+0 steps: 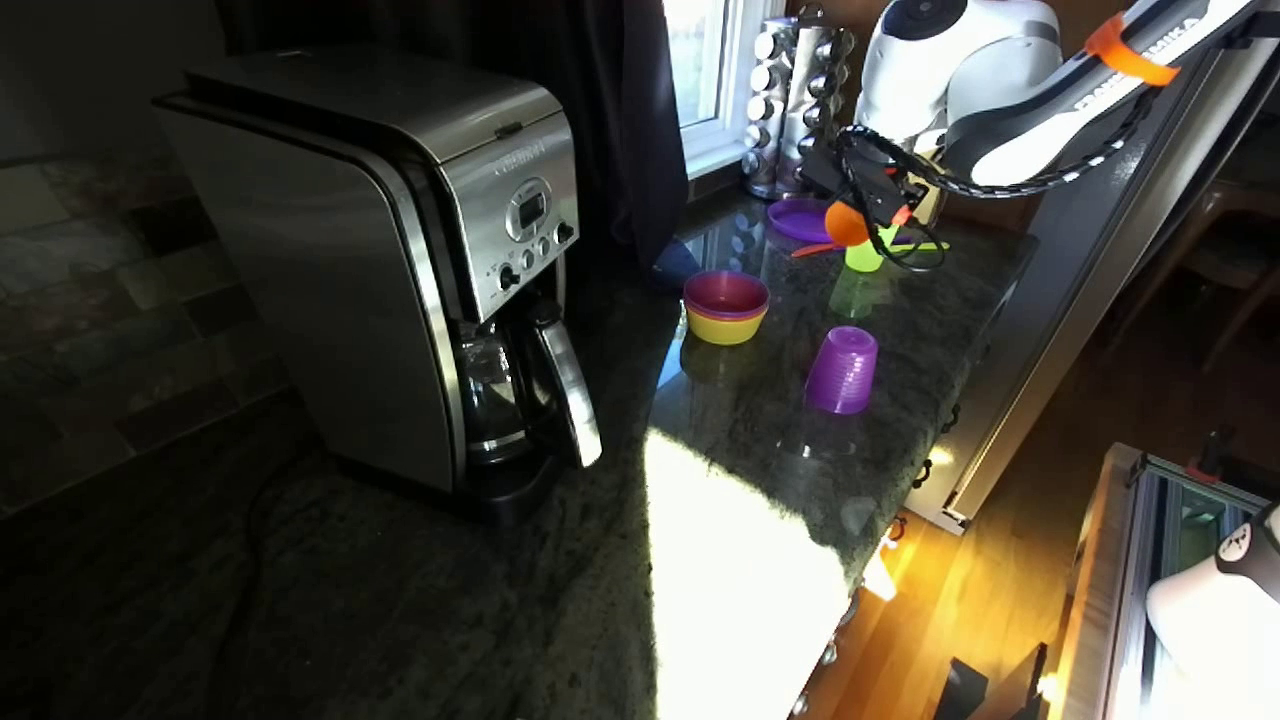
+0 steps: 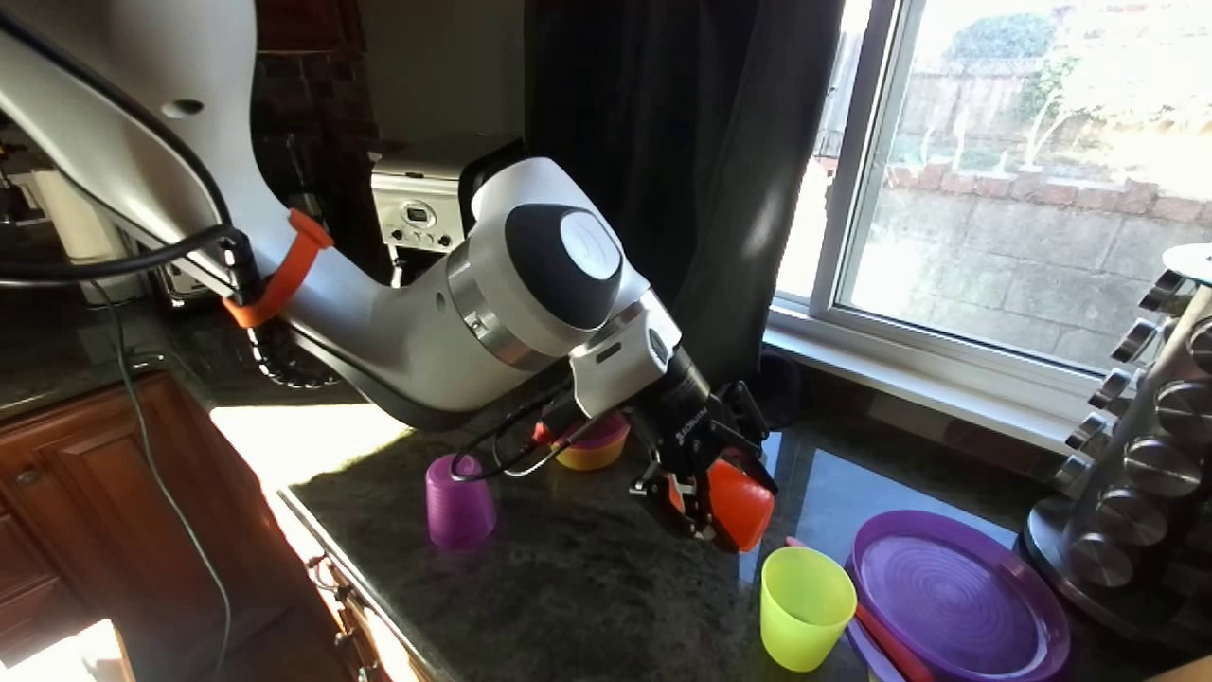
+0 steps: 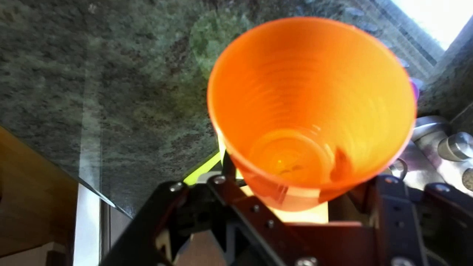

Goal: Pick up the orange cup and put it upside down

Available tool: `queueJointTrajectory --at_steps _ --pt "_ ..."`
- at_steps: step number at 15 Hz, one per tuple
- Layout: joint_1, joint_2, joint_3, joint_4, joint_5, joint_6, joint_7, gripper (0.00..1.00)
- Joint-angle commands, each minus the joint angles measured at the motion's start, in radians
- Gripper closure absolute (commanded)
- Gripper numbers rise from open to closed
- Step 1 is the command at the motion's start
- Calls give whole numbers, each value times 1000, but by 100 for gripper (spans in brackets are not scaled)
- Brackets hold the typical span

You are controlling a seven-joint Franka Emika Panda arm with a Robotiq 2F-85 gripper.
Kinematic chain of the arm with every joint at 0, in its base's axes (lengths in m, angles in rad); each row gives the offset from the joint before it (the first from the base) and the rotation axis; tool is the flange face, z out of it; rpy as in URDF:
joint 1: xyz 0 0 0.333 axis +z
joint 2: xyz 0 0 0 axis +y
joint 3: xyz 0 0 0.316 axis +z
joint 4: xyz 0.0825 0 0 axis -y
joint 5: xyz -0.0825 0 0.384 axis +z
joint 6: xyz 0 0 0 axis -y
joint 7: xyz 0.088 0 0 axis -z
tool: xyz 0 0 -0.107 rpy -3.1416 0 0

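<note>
- Purple tumbler (image 2: 460, 502), inverted on the dark stone bench (image 2: 568, 587).
- Nested bowls (image 2: 592, 457), partly screened by the robot arm (image 2: 398, 350).
- Pincer (image 2: 727, 494), gripping the orange cup (image 2: 745, 511) between its two sides.
- The same cup sits tilted above the bench; the wrist view shows into its mouth.
- Lime-green tumbler (image 2: 800, 625), upright.
- Purple plate (image 2: 956, 587), just beside it.
- Spice rack (image 2: 1165, 464), far right.

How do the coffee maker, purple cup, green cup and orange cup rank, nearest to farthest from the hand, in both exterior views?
1. The orange cup, held in the hand.
2. The green cup, upright, below and right of the hand in an exterior view.
3. The purple cup, upside down, left of the hand there.
4. The coffee maker, well beyond the purple cup.
</note>
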Motion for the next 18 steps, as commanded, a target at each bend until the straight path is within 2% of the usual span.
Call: queueJointTrajectory --at_steps 1,3,6,18 --pt "-18 -27 22 -26 -119 -49 116 57" --pt "-18 -25 27 -24 -186 -80 174 57" --pt "-19 -21 38 -27 -230 -116 216 57" --pt "-19 15 66 -5 -231 -168 218 57"
